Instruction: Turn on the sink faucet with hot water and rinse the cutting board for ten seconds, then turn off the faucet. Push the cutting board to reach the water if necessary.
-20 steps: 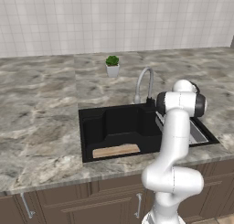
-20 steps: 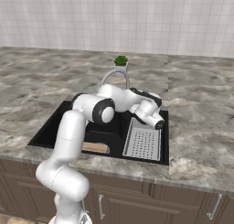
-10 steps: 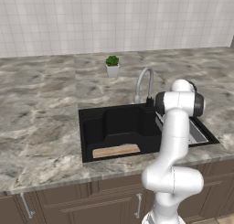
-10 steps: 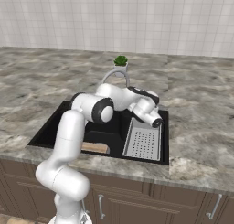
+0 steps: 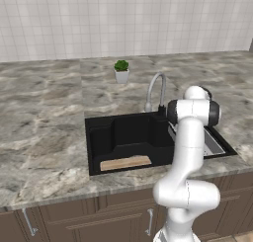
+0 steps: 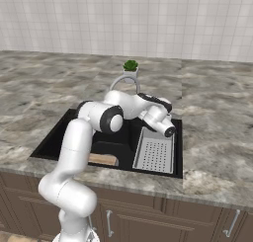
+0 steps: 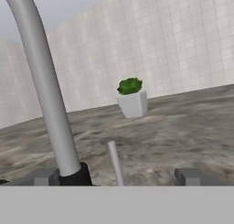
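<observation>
The black sink (image 5: 101, 137) (image 6: 59, 137) is set in the marble counter. A tan cutting board (image 5: 125, 162) (image 6: 103, 159) lies flat along its front wall, left of the arm. The silver faucet (image 5: 155, 90) (image 6: 120, 83) (image 7: 45, 90) arches over the basin's back right, and no water runs from it. In the hand view my gripper (image 7: 116, 177) is open, low at the faucet's dark base. Its fingertips (image 7: 43, 176) stand wide apart on either side of the thin upright handle (image 7: 114, 161), not touching it.
A small potted plant (image 5: 121, 71) (image 6: 130, 68) (image 7: 131, 98) stands on the counter behind the faucet. A grey perforated drainer tray (image 6: 154, 154) (image 5: 212, 143) fills the sink's right part, under my forearm. A tiled wall backs the counter.
The hand has crept slightly closer to the faucet base. The jaws stay open, and the cutting board has not moved.
</observation>
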